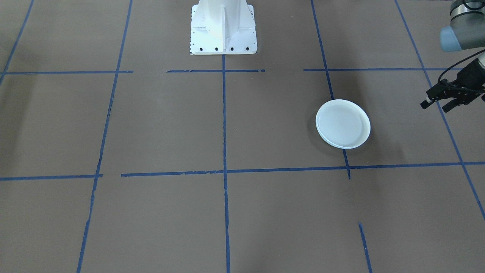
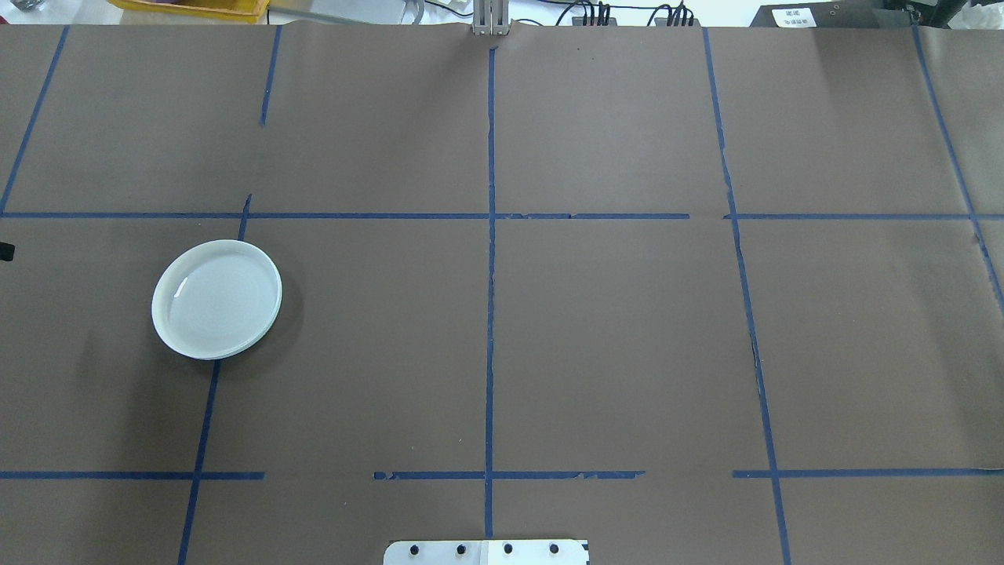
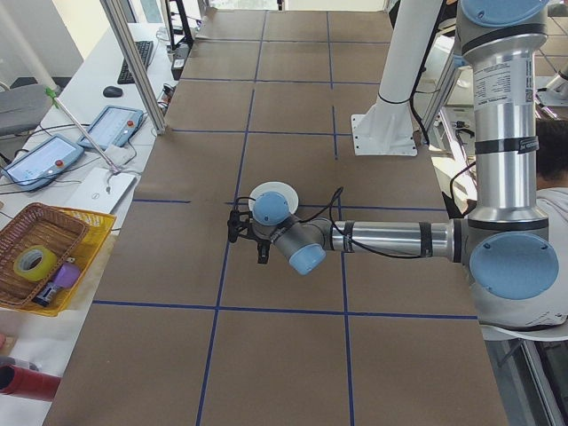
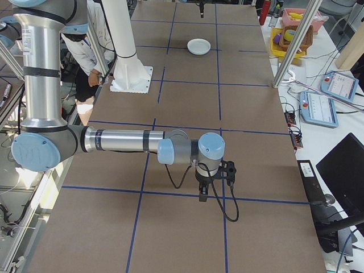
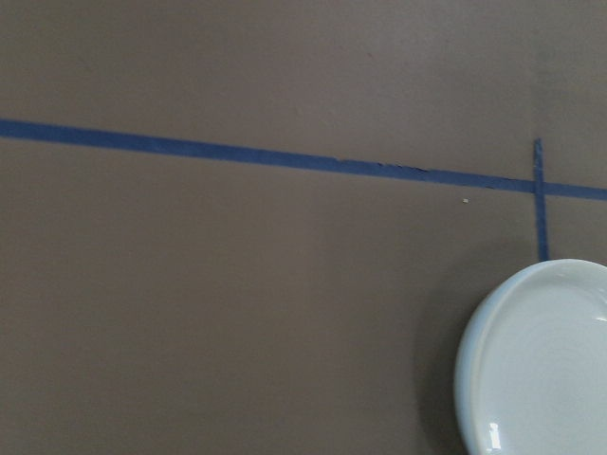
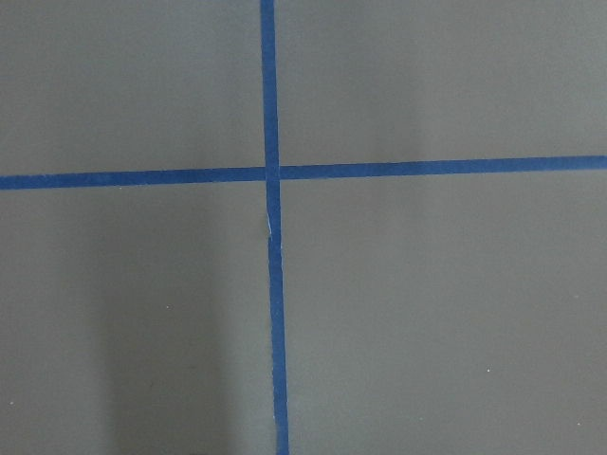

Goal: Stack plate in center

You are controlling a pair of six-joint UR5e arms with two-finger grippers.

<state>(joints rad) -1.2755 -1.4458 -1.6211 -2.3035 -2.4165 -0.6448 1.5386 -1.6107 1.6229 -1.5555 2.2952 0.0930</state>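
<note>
Your brown paper-covered table [image 2: 612,329], gridded with blue tape [image 2: 490,314], carries what looks like a stack of pale plates [image 2: 216,299] toward its left side — a 2nd rim shows under the top one, nested and level. No other plate lies loose anywhere you can see, so the stacking looks done or nearly so. The left gripper [image 1: 439,100] hangs just beside the stack, apart from it, jaws spread and empty. The right gripper [image 4: 213,182] hovers well off toward the right edge — you cannot tell whether it is released or clenched.
</note>
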